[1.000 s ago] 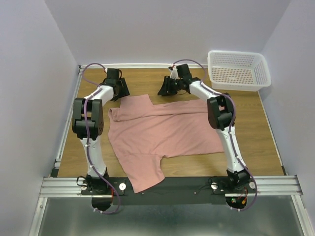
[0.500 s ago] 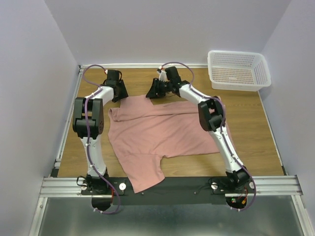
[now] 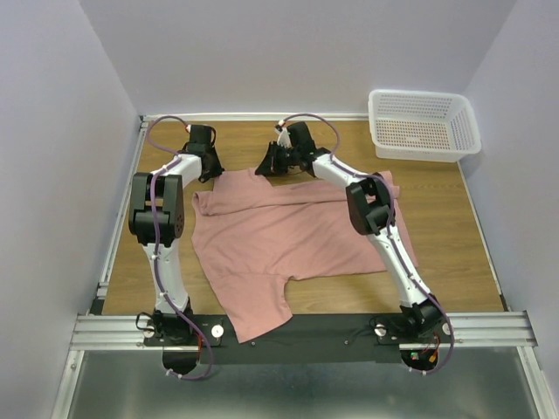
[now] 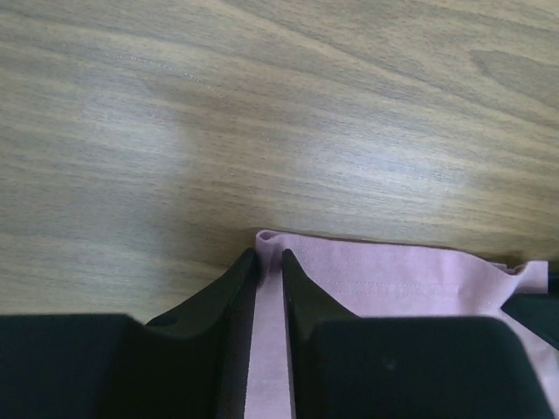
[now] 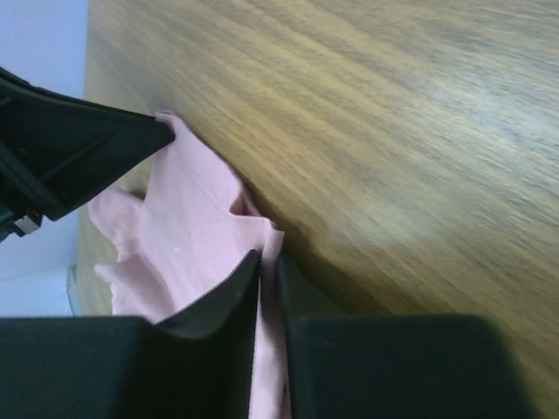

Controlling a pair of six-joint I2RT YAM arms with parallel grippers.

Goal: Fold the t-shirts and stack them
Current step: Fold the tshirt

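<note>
Left gripper, far left of the light brown wooden table: same place as a second ago. In the left wrist view the black fingers are pinched nearly closed on the hem corner, with only a thin strip of pink cloth between them.

Dusty pink short-sleeved cotton t-shirt: lies spread flat mid-table between the two arms, its far edge gripped at two spots. One sleeve droops over the near edge onto the rail.

Right gripper: has slid left along the far edge over the last second and is now near the left gripper, having come over open and empty. Its jaws are closed down on a ruffled bit of the hem. Likely this grips the far edge for a first fold, which is barely begun.

White plastic mesh basket: far right corner, well apart from the shirt, untouched.

Hard to tell:
- No printed graphic shows.
- The right arm covers part of the shirt's right edge.
- Both wrist views cut off below the fingers.
- Only one shirt is in view, so no stack yet.
</note>
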